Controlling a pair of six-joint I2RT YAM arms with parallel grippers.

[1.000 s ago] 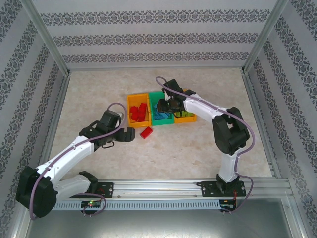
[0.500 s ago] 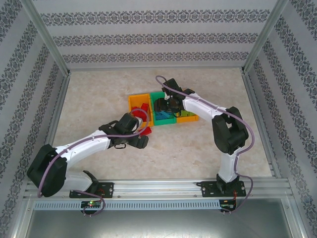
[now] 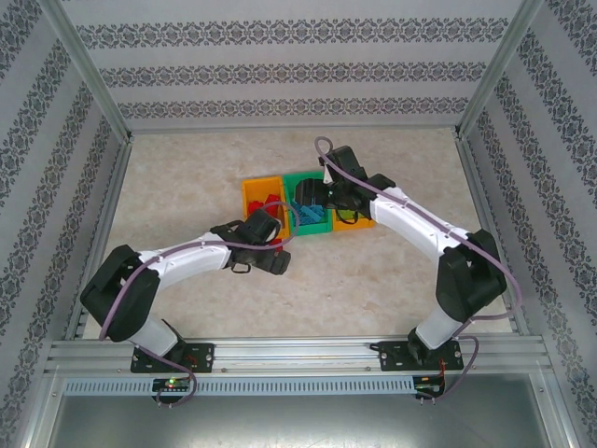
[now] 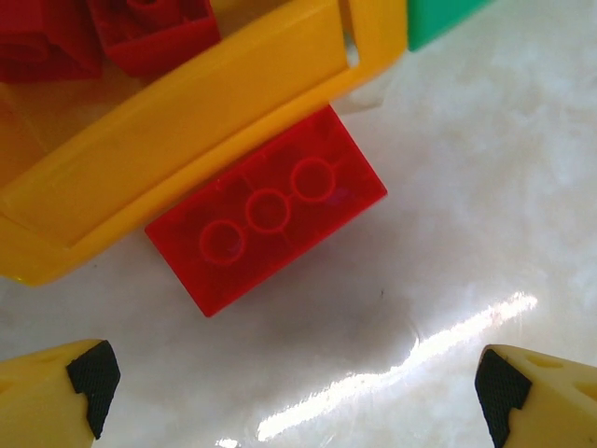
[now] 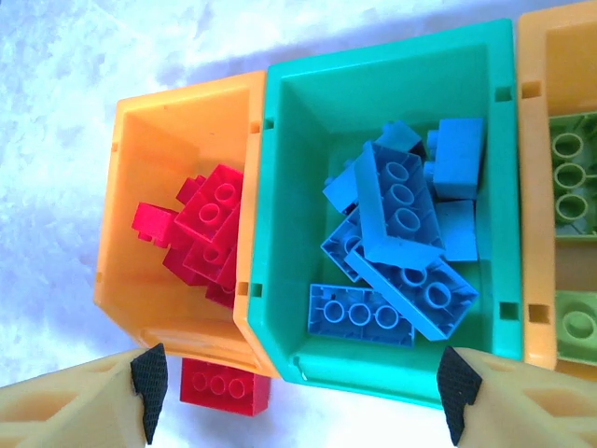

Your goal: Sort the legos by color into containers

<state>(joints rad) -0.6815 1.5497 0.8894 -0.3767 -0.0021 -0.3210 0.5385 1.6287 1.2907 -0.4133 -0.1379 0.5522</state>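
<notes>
From the top, my left claw [image 3: 268,249] sits low by the bins [image 3: 313,228] and my right claw [image 3: 314,198] hangs over them. In the left wrist view, my left claw is spread wide apart and empty, I think to fit round the red lego [image 4: 266,210] lying just ahead, touching the orange bin [image 4: 187,121]. In the right wrist view, my right claw is apart and empty too, above the green bin [image 5: 280,187] with blue legos [image 5: 401,224].

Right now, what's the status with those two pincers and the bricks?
Left pincer open over loose red brick beside orange bin. Right pincer open above green bin, blue bricks inside. Orange rim crowds that brick.
</notes>
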